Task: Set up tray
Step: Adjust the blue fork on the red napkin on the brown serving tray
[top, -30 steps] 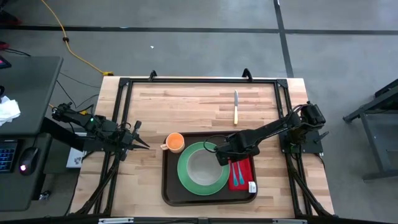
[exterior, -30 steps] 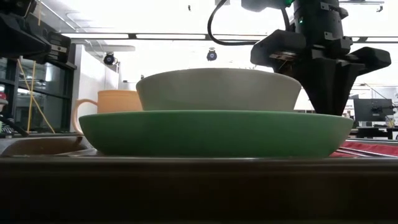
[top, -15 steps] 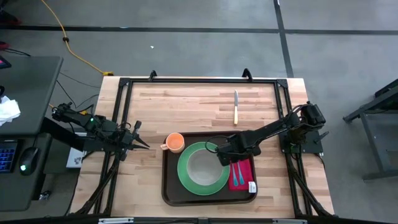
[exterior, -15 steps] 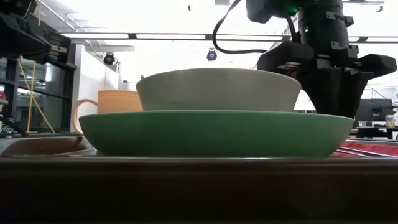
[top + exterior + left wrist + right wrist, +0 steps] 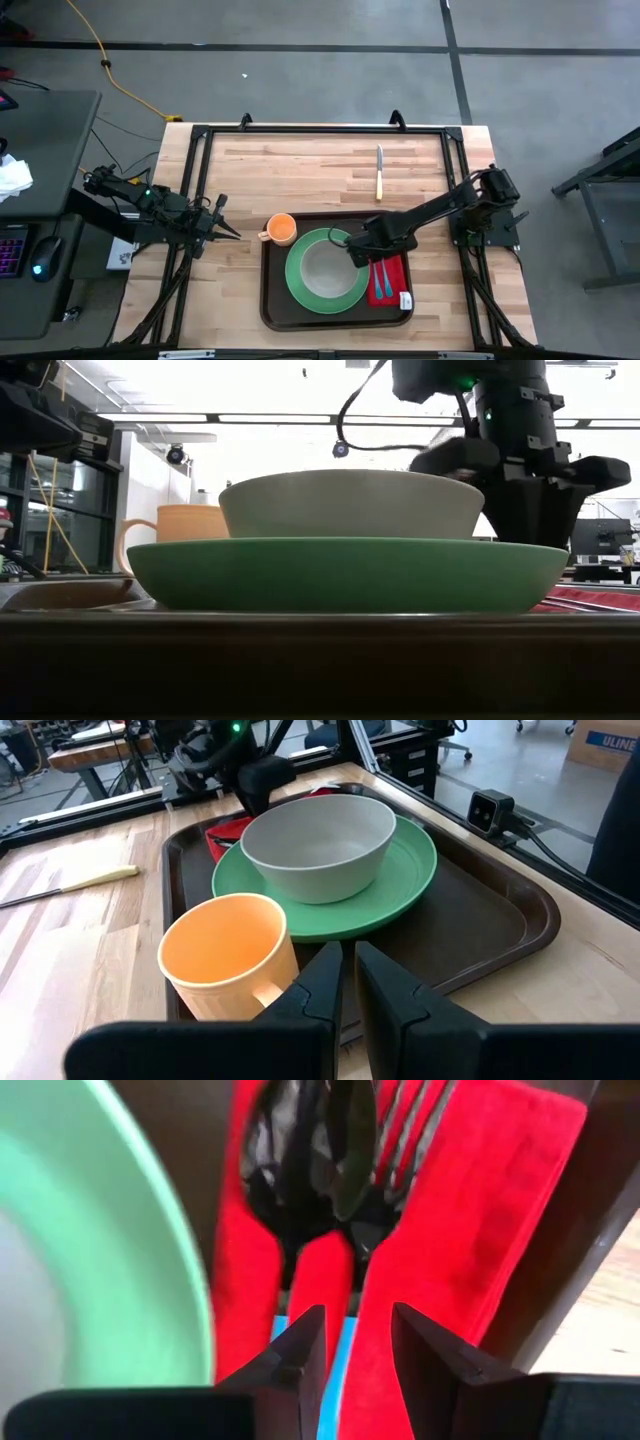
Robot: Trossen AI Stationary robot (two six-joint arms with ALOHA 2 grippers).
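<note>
Brown tray [image 5: 272, 300] carries one plate [image 5: 300, 287], one bowl [image 5: 326, 268].

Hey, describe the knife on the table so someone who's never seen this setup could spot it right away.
Start at the dark brown tray at the near middle of the wooden table. Look past its far right corner to the bare wood, where the knife lies alone, pointing away from the tray. It has a pale yellow handle and a thin metal blade, and unlike the blue-handled cutlery on the red napkin, it sits outside the tray.
</note>
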